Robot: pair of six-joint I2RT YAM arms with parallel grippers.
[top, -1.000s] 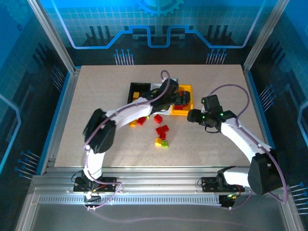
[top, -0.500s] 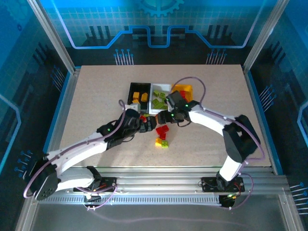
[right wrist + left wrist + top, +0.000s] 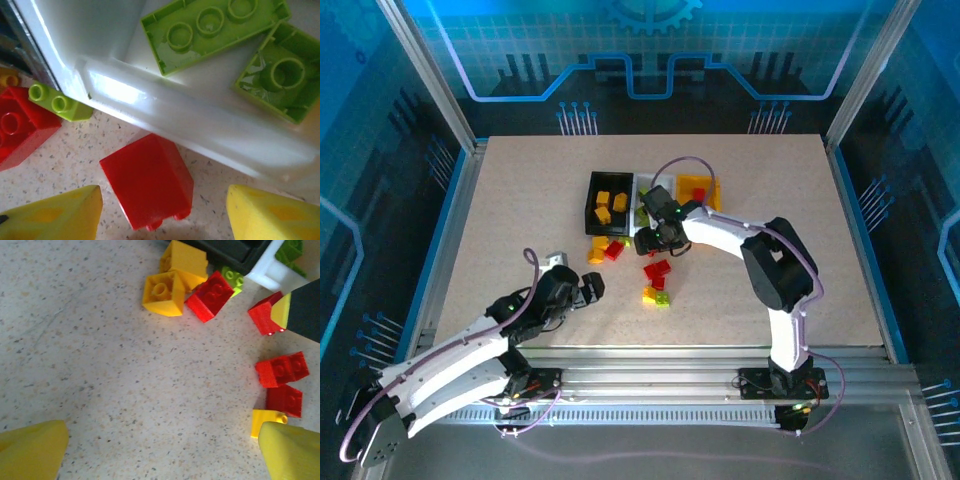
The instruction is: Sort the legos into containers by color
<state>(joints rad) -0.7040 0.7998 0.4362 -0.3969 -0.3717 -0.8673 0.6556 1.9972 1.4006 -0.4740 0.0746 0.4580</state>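
The black bin (image 3: 592,212) holds yellow bricks (image 3: 611,204), the white bin (image 3: 639,190) green bricks (image 3: 212,30), and the yellow bin (image 3: 701,187) red ones. Loose legos lie in front of the bins: yellow (image 3: 597,246), red (image 3: 614,249), red (image 3: 657,268) and a yellow-green pair (image 3: 656,296). My right gripper (image 3: 165,205) is open, low over a red brick (image 3: 147,180) just outside the white bin's rim (image 3: 175,110). My left gripper (image 3: 162,450) is open over bare table, with yellow (image 3: 162,292) and red (image 3: 212,295) bricks ahead of it.
A small green brick (image 3: 60,102) and another red brick (image 3: 15,125) lie at the white bin's corner. Two red bricks (image 3: 281,369) and a yellow one (image 3: 267,419) sit near my left gripper's right finger. Bare table (image 3: 520,200) stretches to the left.
My left arm has pulled back from the pile toward the near left. My right arm has swung left, from beside the yellow bin to the white bin's front corner.
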